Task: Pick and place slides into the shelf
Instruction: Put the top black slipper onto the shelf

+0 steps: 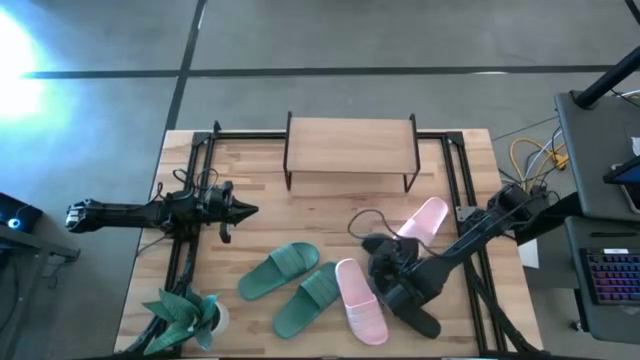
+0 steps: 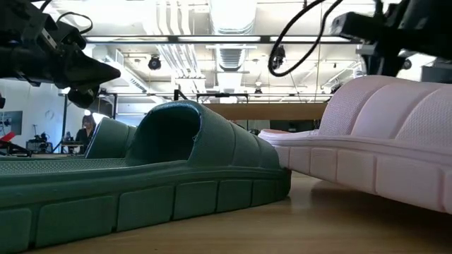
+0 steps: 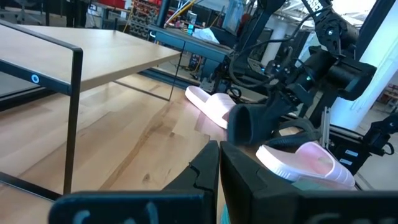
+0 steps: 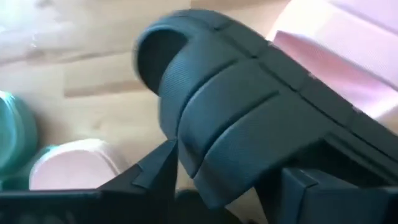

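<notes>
Right end effector (image 1: pixel 385 268) clamps a black slide (image 4: pixel 249 112), raised above table (image 1: pixel 250 230) right of centre, near the pink slides (image 1: pixel 360 300). Left end effector (image 1: pixel 245 210) narrow, idle at left. Shelf (image 1: pixel 350 145) at far edge.

Right wrist view. We see a black slide (image 4: pixel 249 106) filling the centre of the frame, its ribbed strap arching from upper left toward lower right, with the open toe hollow at upper left. The right gripper (image 4: pixel 230 180) has its two dark fingers (image 4: pixel 152 171) at the bottom edge, one on each side of the strap, closed against it. A pink slide (image 4: pixel 354 56) occupies the upper right, partly hidden behind the black one. A second pink slide (image 4: pixel 78 165) shows at lower left, beside a green slide (image 4: pixel 15 134) at the left edge. Light wooden table (image 4: pixel 81 62) fills the upper left.
</notes>
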`<state>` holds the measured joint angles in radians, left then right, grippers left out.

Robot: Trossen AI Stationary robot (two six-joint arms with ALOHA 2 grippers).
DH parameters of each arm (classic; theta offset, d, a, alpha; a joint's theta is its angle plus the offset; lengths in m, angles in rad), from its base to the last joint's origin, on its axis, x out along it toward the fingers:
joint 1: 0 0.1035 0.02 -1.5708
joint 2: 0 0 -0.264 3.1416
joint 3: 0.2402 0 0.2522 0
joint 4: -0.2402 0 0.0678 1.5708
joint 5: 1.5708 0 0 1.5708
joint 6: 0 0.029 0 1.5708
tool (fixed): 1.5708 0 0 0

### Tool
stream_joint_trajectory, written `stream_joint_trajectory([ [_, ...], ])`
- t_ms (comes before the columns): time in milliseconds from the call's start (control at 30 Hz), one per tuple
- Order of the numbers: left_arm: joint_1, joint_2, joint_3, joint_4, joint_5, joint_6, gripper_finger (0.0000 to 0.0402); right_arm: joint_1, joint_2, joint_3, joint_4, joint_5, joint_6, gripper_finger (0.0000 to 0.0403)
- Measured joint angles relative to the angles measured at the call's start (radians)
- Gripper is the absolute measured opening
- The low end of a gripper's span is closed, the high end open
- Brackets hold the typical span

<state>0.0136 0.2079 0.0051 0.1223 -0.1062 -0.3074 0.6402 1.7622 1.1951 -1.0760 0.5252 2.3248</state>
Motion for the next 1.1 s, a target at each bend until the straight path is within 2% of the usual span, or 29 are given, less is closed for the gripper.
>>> stream_joint_trajectory([
  [100, 0.000, 0.001, 0.000, 0.000, 0.000, 0.000, 0.0000, -0.004, -0.005, -0.003, 0.002, 0.038, -0.007, 0.0123],
  [200, 0.000, 0.000, 0.000, 0.000, 0.000, 0.000, 0.0000, -0.004, -0.007, -0.014, 0.004, 0.054, -0.016, 0.0047],
  [267, 0.000, 0.000, 0.000, 0.000, 0.000, 0.000, 0.0000, -0.004, -0.007, -0.019, 0.004, 0.061, -0.015, 0.0021],
  [333, 0.000, 0.000, 0.000, 0.000, 0.000, 0.000, 0.0000, -0.004, -0.013, -0.017, 0.005, 0.083, -0.014, 0.0014],
  [433, 0.000, 0.000, 0.000, 0.000, 0.000, 0.000, 0.0000, -0.006, -0.041, 0.017, 0.008, 0.185, -0.014, 0.0012],
  [600, 0.000, 0.000, 0.000, 0.000, 0.000, 0.000, 0.0000, -0.027, -0.129, 0.083, -0.044, 0.461, 0.012, 0.0010],
  [767, 0.000, 0.000, 0.000, 0.000, 0.000, 0.000, 0.0000, -0.134, -0.232, 0.128, -0.158, 0.592, 0.013, 0.0011],
  [967, 0.000, 0.001, 0.000, 0.000, 0.000, 0.000, 0.0000, -0.409, -0.360, 0.110, -0.164, 0.598, 0.013, 0.0012],
  [1100, 0.000, 0.000, 0.000, 0.000, 0.000, 0.000, 0.0000, -0.618, -0.423, 0.104, -0.140, 0.510, -0.056, 0.0012],
])
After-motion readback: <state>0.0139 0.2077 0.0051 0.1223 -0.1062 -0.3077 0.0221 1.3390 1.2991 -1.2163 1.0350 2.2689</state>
